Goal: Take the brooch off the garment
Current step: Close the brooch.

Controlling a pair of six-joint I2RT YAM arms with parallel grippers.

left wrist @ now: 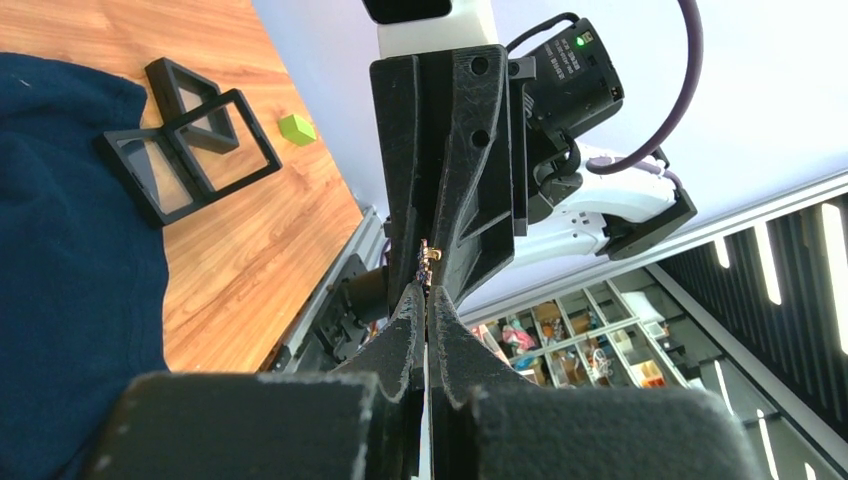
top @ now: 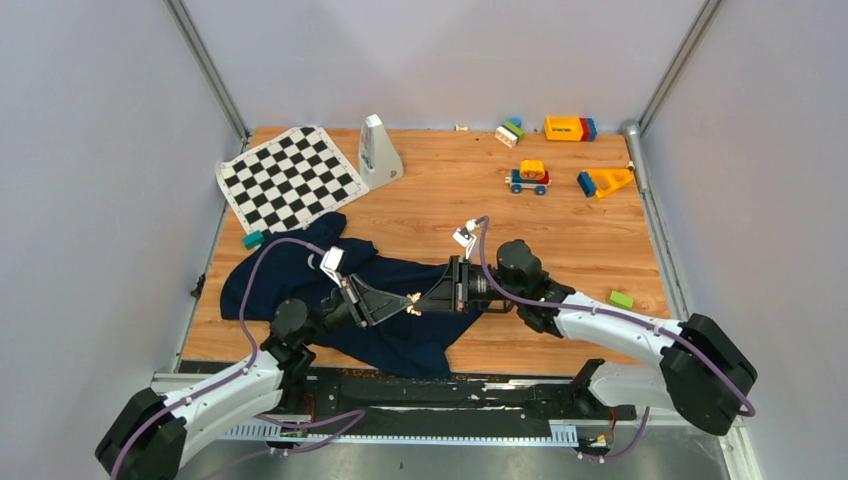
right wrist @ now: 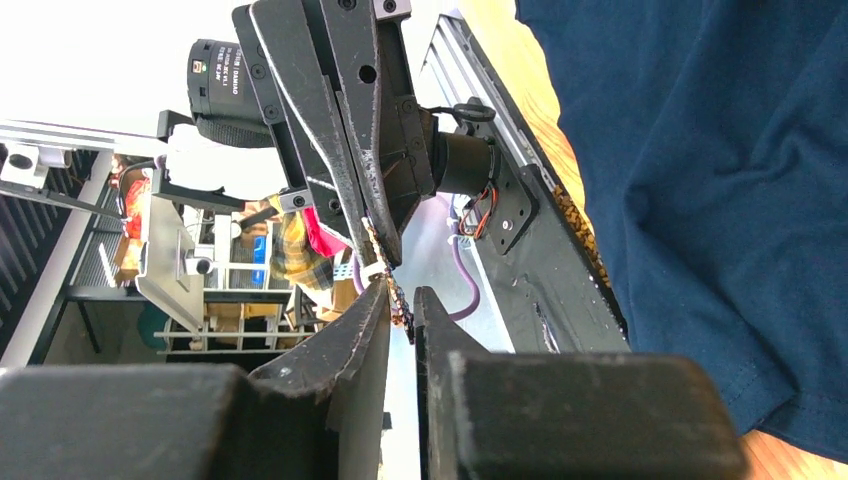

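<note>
Left gripper [left wrist: 427,300] clamped on brooch & right gripper [right wrist: 402,296] opening to let go of it, tip-to-tip above garment [top: 290,280]; prob. handover step.

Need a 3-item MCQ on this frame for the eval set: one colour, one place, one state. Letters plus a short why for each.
1. What colour is the garment?
A) red
B) white
C) dark navy

2. Where does the light green block lie?
A) on the chequered mat
B) on the bare table, near its right edge
C) on the garment

3. How do the fingers of the left pincer stand?
A) pressed together
B) spread wide
C) out of every view

Key:
1 C: the cloth shows dark navy in all three views.
2 B: the top view shows it on bare wood, beside the right arm.
3 A: the left wrist view shows the fingers closed tip to tip, at the small brooch.
</note>
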